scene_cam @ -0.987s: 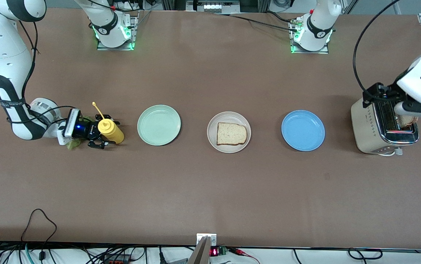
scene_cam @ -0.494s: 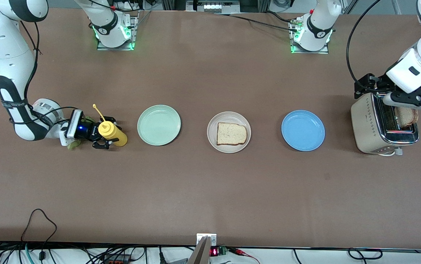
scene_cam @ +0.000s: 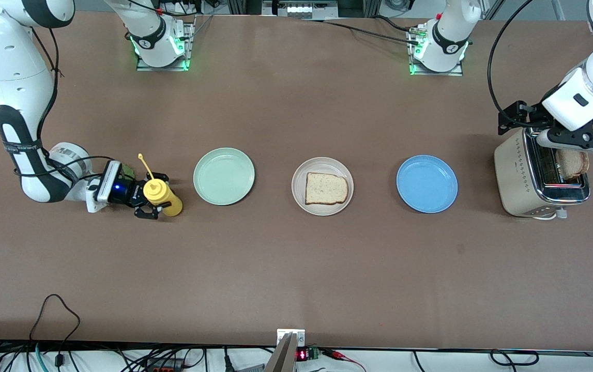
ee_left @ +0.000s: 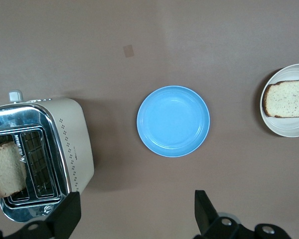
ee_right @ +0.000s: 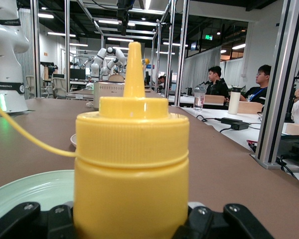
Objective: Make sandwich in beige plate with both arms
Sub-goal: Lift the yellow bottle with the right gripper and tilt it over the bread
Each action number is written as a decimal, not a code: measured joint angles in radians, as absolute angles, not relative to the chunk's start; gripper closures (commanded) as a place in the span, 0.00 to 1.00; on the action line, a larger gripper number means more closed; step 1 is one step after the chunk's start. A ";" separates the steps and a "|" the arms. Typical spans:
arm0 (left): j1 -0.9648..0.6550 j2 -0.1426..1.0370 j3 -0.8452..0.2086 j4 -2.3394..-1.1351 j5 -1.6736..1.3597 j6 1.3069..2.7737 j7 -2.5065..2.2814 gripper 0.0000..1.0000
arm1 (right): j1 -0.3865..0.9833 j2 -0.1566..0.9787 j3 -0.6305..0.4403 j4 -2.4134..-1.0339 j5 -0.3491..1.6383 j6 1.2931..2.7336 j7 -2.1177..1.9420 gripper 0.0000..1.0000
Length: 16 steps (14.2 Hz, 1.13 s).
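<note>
Right gripper (scene_cam: 147, 200) is clamping the yellow plastic squeeze bottle (scene_cam: 162, 197) beside the mint green plate (scene_cam: 224, 176). Left gripper (scene_cam: 580, 139) is hanging open over the chrome toaster (scene_cam: 531, 178). Round beige plate (scene_cam: 322, 186) is carrying one bread slice (scene_cam: 326, 188); an over-hard squeeze risks squirting sauce.

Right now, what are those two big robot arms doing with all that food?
They're making a sandwich. The right tool is shut on the yellow squeeze bottle, beside the mint green plate. The left tool is open over the toaster, where a bread slice sticks up. One slice already lies on the beige plate.
</note>
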<state>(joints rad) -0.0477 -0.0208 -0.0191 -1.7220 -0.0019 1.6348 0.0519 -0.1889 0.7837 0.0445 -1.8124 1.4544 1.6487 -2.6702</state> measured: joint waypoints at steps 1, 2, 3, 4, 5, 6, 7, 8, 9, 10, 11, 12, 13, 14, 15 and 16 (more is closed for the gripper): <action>-0.049 -0.021 -0.020 -1.720 -0.002 1.635 0.052 0.00 | -0.166 0.773 0.045 -1.799 1.469 1.675 -2.645 0.62; -0.050 -0.021 -0.021 -1.718 -0.002 1.635 0.052 0.00 | -0.140 0.759 0.045 -1.788 1.488 1.706 -2.618 0.62; -0.051 -0.021 -0.021 -1.718 -0.002 1.634 0.052 0.00 | -0.111 0.743 0.045 -1.781 1.506 1.741 -2.589 0.62; -0.052 -0.021 -0.021 -1.718 -0.002 1.634 0.052 0.00 | -0.083 0.725 0.046 -1.777 1.520 1.784 -2.560 0.62; -0.052 -0.021 -0.021 -1.718 -0.002 1.634 0.052 0.00 | -0.054 0.707 0.046 -1.773 1.529 1.834 -2.530 0.62; -0.052 -0.021 -0.021 -1.718 -0.002 1.633 0.052 0.00 | -0.025 0.688 0.047 -1.765 1.533 1.888 -2.499 0.62; -0.052 -0.021 -0.021 -1.718 -0.002 1.633 0.052 0.00 | 0.005 0.673 0.047 -1.754 1.534 1.948 -2.466 0.62; -0.052 -0.021 -0.021 -1.718 -0.002 1.633 0.052 0.00 | 0.035 0.662 0.048 -1.742 1.535 2.005 -2.438 0.62; -0.052 -0.021 -0.021 -1.718 -0.002 1.633 0.052 0.00 | 0.067 0.656 0.048 -1.729 1.536 2.063 -2.420 0.62; -0.052 -0.021 -0.021 -1.718 -0.002 1.632 0.052 0.00 | 0.100 0.653 0.048 -1.713 1.538 2.125 -2.404 0.62; -0.052 -0.021 -0.021 -1.718 -0.002 1.632 0.052 0.00 | 0.136 0.653 0.049 -1.699 1.540 2.193 -2.388 0.62; -0.052 -0.021 -0.021 -1.718 -0.002 1.632 0.052 0.00 | 0.174 0.653 0.049 -1.686 1.542 2.262 -2.368 0.62; -0.052 -0.021 -0.021 -1.718 -0.002 1.632 0.052 0.00 | 0.213 0.653 0.050 -1.675 1.542 2.333 -2.349 0.64; -0.052 -0.021 -0.021 -1.718 -0.002 1.632 0.052 0.00 | 0.257 0.653 0.051 -1.665 1.542 2.413 -2.337 0.66; -0.052 -0.021 -0.021 -1.718 -0.002 1.632 0.052 0.00 | 0.308 0.653 0.052 -1.655 1.542 2.500 -2.330 0.67; -0.052 -0.021 -0.021 -1.718 -0.002 1.632 0.052 0.00 | 0.359 0.653 0.052 -1.644 1.543 2.587 -2.325 0.67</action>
<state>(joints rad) -0.0517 -0.0208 -0.0209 -1.7176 -0.0018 1.6321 0.0519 0.3590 0.6534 0.0523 -1.6443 1.5426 2.5870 -2.3252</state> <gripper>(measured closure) 0.000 0.604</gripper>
